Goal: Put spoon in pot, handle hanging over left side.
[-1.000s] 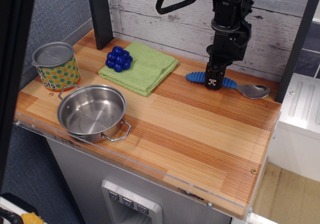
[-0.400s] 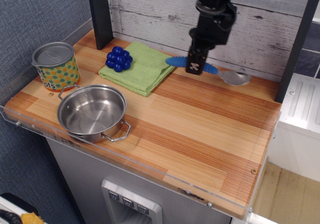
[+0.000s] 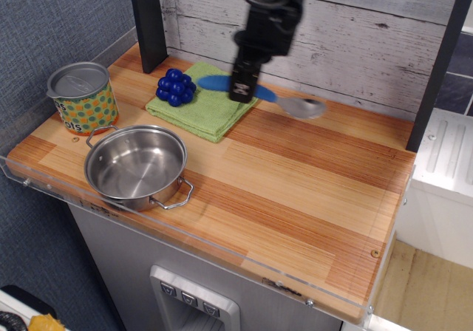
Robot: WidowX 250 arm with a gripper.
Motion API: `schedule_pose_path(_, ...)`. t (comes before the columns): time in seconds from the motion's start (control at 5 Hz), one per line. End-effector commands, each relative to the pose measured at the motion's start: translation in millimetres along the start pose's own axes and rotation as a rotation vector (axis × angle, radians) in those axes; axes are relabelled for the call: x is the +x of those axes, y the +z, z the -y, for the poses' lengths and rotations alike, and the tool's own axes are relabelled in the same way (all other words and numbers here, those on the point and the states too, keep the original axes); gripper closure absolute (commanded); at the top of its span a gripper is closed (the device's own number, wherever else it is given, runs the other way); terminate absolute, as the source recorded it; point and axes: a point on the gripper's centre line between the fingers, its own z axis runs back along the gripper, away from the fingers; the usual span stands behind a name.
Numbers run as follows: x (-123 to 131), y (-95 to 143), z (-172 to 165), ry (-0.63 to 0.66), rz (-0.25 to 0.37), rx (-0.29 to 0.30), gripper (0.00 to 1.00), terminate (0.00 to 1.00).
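Since the earlier frames the gripper [image 3: 242, 91] has carried the spoon [image 3: 260, 97] leftward along the back wall; it was over bare wood at the right rear, and now hangs above the right edge of the cloth [image 3: 199, 106].

At the far left stands a can [image 3: 81, 98] with an orange-and-green dotted label, its flat metal lid closed, so nothing inside shows. Just in front of it and slightly right sits the pot [image 3: 136, 166], upright on the table [image 3: 310, 198], one wire loop near the can and the other toward the front right. The pot holds nothing; only its shiny bottom and wall show.

Behind the pot lies the folded green cloth, with a blue knobbly ball [image 3: 176, 86] resting on its left rear corner.

Over the cloth's right edge the gripper is clamped on the spoon, its jaws narrow around the blue handle [image 3: 214, 83]. The spoon is held roughly level and looks lifted off the surface. The handle's free end points left over the cloth, and the silver bowl [image 3: 301, 107] sticks out to the right above the wood. The spoon is well apart from the pot, behind and to its right.
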Motion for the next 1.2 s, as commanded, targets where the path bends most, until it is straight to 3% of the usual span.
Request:
schedule_pose_path(0.0,-60.7,15.8,22.4,0.166,-0.019,0.025,1.0,0.0)
schedule_pose_path(0.4,-105.4,7.3,52.8,0.148,-0.057,0.031,1.0,0.0)
schedule_pose_path(0.6,-123.3,3.7,62.7,0.141,-0.063,0.005,1.0,0.0)
schedule_pose_path(1.0,-134.1,-13.2,75.1,0.147,-0.128,-0.016,1.0,0.0)
